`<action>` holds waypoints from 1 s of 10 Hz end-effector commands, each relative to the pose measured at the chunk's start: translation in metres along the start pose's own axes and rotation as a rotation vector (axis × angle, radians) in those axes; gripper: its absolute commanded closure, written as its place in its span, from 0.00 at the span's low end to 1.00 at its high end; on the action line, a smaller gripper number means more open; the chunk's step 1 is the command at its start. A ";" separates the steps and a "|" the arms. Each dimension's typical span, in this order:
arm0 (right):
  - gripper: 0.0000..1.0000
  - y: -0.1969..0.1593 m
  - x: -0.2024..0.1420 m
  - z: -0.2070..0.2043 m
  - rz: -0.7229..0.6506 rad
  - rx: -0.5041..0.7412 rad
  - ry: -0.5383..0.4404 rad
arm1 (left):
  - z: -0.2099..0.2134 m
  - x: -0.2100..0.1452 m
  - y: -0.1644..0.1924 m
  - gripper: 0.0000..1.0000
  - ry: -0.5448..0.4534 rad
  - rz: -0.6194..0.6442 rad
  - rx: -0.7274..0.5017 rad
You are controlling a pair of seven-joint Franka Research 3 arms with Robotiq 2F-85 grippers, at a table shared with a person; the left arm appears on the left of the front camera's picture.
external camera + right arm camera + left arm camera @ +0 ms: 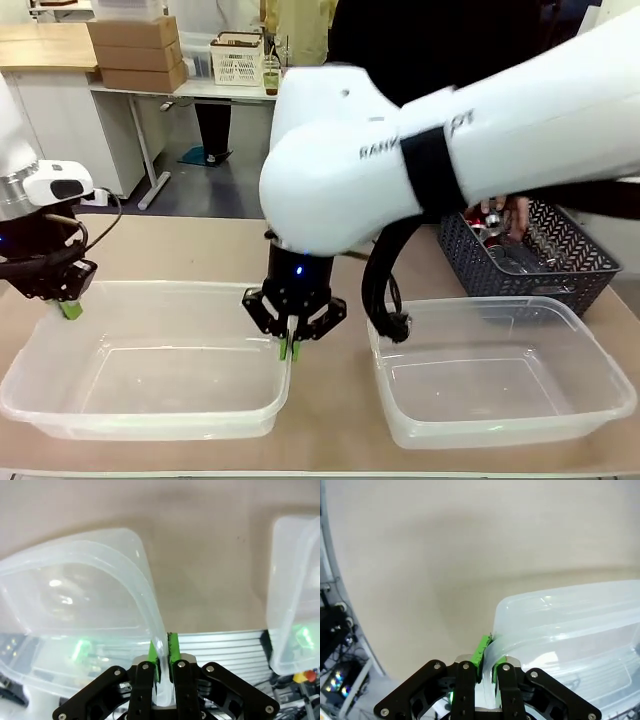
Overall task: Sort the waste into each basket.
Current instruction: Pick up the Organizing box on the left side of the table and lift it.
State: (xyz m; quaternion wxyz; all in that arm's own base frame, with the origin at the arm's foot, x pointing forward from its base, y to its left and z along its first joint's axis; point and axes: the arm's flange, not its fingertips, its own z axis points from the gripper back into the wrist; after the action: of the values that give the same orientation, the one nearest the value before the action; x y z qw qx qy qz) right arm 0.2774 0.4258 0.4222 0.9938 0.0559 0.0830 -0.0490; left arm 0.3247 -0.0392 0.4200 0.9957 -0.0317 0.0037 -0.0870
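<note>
Two clear tubs sit side by side on the tan table (200, 250), near the robot's edge. Both are empty inside.

Left tub (140, 428): held at two points.
- Left gripper (68, 308) is at its far left corner. In the left wrist view the green pads (481, 651) are pressed onto the rim, with the thin plastic wall between them.
- Right gripper (290, 345) comes across the middle from the right arm and is down on this tub's right-hand edge. In the right wrist view its jaws are pinched together on the rim, the clear lip sandwiched between the green pads (173, 645).

Right tub (500, 432): stands apart from the left one, a strip of bare table between them. No gripper touches it.

Waste (495, 240): lies in the dark grey basket (590, 270) at the far right, behind the right tub. Red and silver metal shows there, with some clear plastic; single pieces are hard to separate. A person's hand (508, 213) reaches into that basket, over the waste.
</note>
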 end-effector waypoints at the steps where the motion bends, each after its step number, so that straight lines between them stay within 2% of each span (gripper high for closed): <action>1: 1.00 -0.050 -0.004 0.051 0.040 -0.097 0.054 | -0.004 -0.042 0.009 1.00 -0.038 0.093 0.082; 3: 1.00 -0.065 -0.006 0.082 0.143 -0.150 0.126 | 0.059 -0.019 -0.019 1.00 -0.165 0.073 0.014; 4: 1.00 -0.073 -0.011 0.083 0.157 -0.126 0.131 | 0.082 -0.008 -0.022 1.00 -0.188 0.080 -0.032; 5: 1.00 -0.030 -0.008 0.067 0.094 -0.030 0.054 | 0.049 -0.018 -0.036 1.00 -0.099 0.027 -0.059; 8: 1.00 -0.030 -0.008 0.067 0.094 -0.030 0.054 | 0.049 -0.018 -0.036 1.00 -0.099 0.027 -0.059; 9: 0.91 -0.034 -0.008 0.075 0.121 -0.032 0.062 | 0.059 -0.016 -0.045 0.94 -0.097 0.023 -0.078; 10: 0.91 -0.045 0.001 0.081 0.086 -0.034 0.069 | 0.066 0.003 -0.066 0.94 -0.017 0.016 -0.086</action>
State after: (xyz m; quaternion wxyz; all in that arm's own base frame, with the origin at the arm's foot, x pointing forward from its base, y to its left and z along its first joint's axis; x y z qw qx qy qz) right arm 0.2831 0.3826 0.4889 0.9924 0.0451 0.1142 0.0090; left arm 0.3061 -0.0812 0.4784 0.9942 -0.0703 -0.0235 -0.0776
